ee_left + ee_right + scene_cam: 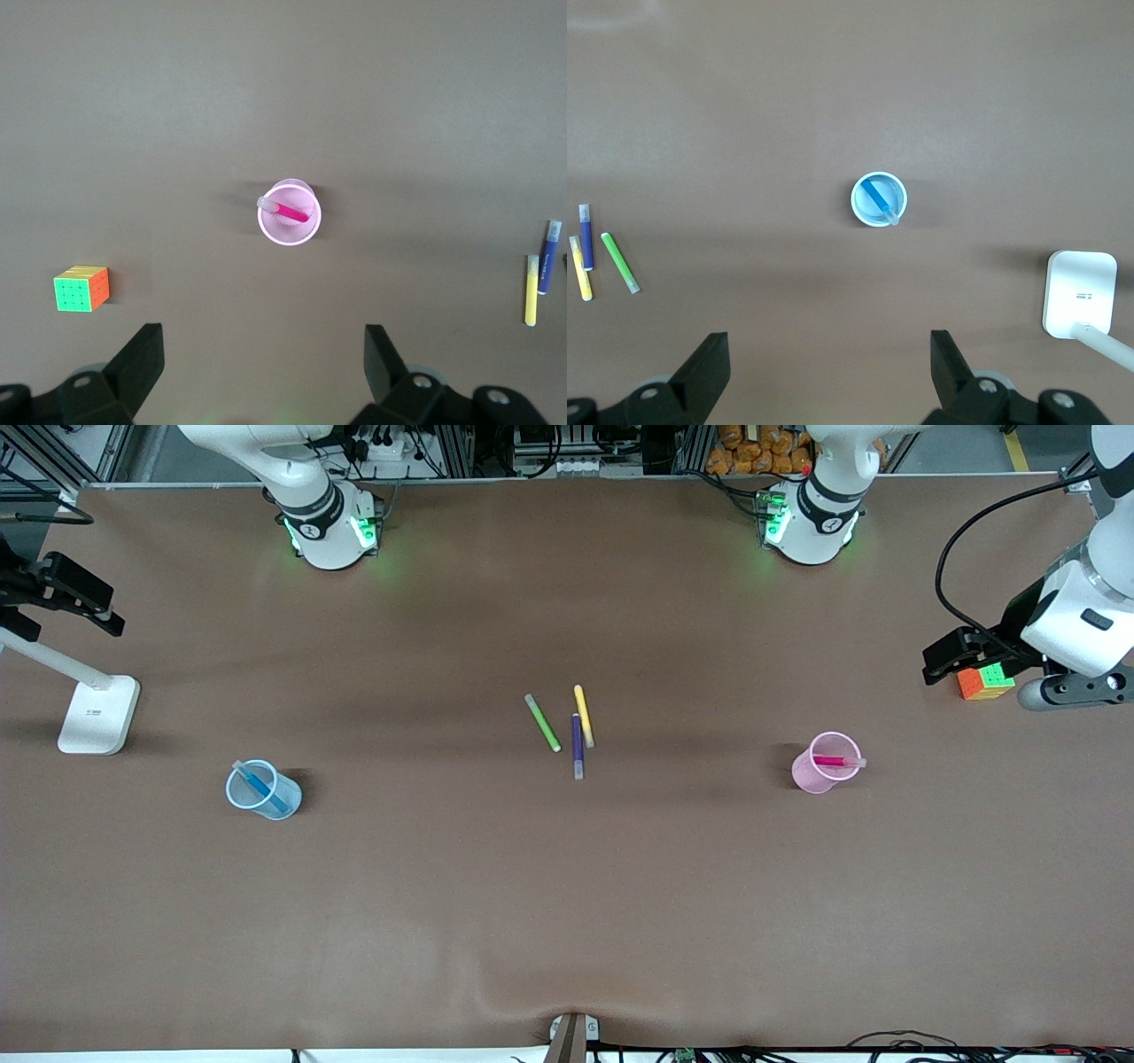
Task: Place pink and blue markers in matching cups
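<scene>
The pink marker leans inside the pale pink cup, which stands toward the left arm's end of the table. The blue marker leans inside the pale blue cup toward the right arm's end. My left gripper hangs open and empty high over the table, with the pink cup and its marker in its wrist view. My right gripper is likewise open and empty high above the blue cup and marker. Both hands show in the front view.
A green pen, a yellow pen and a dark purple pen lie together mid-table. A colour cube sits at the left arm's end. A white stand base sits at the right arm's end.
</scene>
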You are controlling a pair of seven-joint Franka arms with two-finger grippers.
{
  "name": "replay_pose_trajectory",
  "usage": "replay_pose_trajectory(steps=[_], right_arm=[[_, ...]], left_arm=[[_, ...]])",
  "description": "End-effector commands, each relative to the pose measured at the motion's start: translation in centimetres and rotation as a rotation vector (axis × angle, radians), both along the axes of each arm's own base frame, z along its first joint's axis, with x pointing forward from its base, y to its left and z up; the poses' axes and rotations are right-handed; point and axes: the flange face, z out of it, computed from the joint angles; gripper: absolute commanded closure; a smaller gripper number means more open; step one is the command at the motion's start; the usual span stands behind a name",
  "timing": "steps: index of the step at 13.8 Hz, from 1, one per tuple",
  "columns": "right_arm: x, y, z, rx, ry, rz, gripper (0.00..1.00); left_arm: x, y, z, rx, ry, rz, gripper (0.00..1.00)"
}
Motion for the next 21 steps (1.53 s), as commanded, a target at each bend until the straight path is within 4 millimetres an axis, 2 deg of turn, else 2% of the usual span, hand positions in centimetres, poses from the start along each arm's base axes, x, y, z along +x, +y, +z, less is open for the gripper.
replay_pose_trajectory(steps=[1, 2, 9, 13, 14, 17, 21], right_arm=[[-0.6, -0.5, 0.2, 0.003, 0.002, -0.004, 0.00], [-0.6, -0.5, 0.2, 0.003, 0.002, -0.004, 0.00], [-0.6, -0.8, 0.2, 0.004, 0.004, -0.010, 0.00], [-0.7, -0.9, 0.3, 0.004, 0.004, -0.011, 0.00], [-0.7, -0.9, 0.4, 0.004, 0.004, -0.011, 0.00], [-0.9, -1.1, 0.3, 0.004, 0.005, -0.016, 0.00], [-0.8, -1.1, 0.3, 0.004, 0.004, -0.014, 0.00]], left_arm=[[-0.8, 0.4, 1.1, -0.008, -0.001, 0.005, 0.00], [-1.2, 0.6, 2.0, -0.008, -0.017, 0.003, 0.00], [-1.9, 1.4, 3.0, 0.006, -0.034, 0.012, 0.00], [-2.7, 3.8, 2.8, 0.012, -0.024, 0.054, 0.00], [-3.6, 4.6, 3.0, 0.013, -0.013, 0.065, 0.00], [-5.3, 4.9, 2.8, 0.014, 0.002, 0.072, 0.00], [-7.4, 4.4, 3.3, 0.007, 0.010, 0.063, 0.00]])
